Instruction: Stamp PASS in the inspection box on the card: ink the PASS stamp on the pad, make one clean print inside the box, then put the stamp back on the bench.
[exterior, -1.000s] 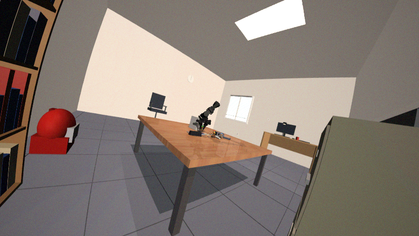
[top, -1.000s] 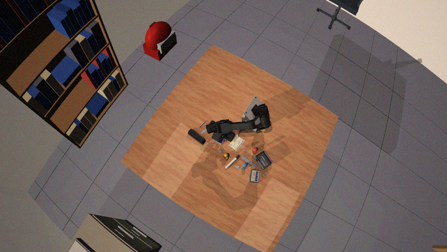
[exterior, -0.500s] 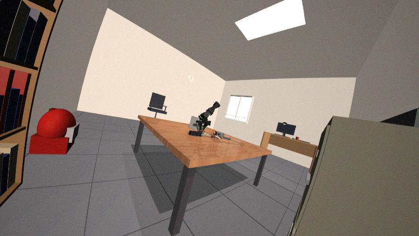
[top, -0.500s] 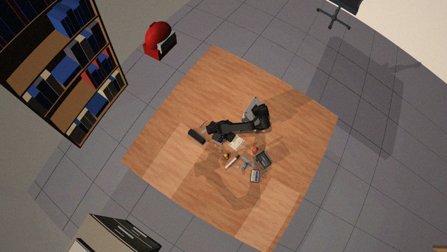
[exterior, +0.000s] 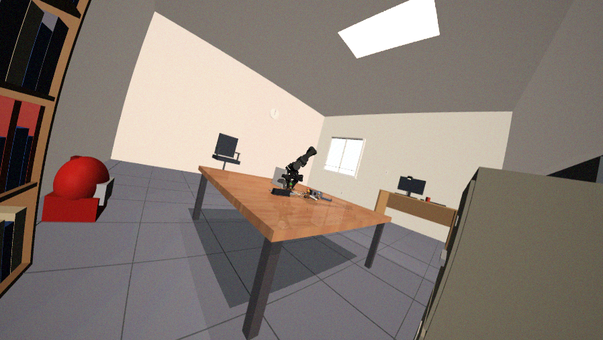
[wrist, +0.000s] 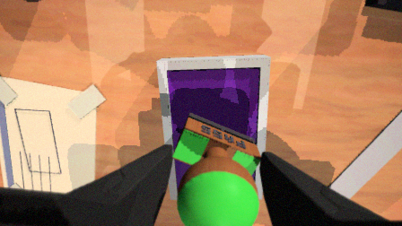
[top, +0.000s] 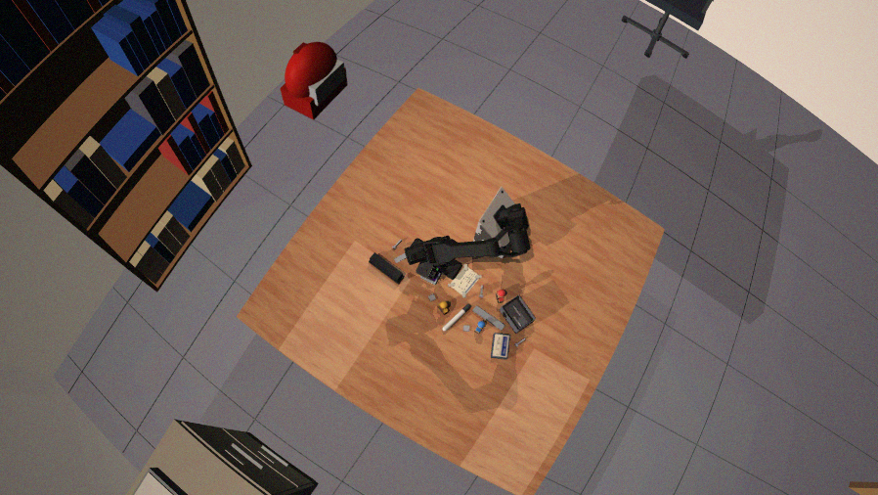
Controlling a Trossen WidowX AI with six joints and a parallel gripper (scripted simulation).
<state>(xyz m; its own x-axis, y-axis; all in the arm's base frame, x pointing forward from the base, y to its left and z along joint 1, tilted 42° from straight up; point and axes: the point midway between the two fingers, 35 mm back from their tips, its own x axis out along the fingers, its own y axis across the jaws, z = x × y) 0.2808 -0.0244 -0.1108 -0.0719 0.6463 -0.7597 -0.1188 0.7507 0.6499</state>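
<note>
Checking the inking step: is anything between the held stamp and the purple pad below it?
Nothing visible. The tool holds the stamp directly over the purple pad, whose surface shows bare beneath the stamp's face.

The top view looks straight down from high on the square wooden table [top: 429,165]; the exterior looks across from low and far; the wrist view hangs close over the purple white-framed ink pad [wrist: 215,96]. All share that table.

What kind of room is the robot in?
It looks like an office or study: a bookshelf full of books, a swivel chair, and a side desk with a monitor.
</note>
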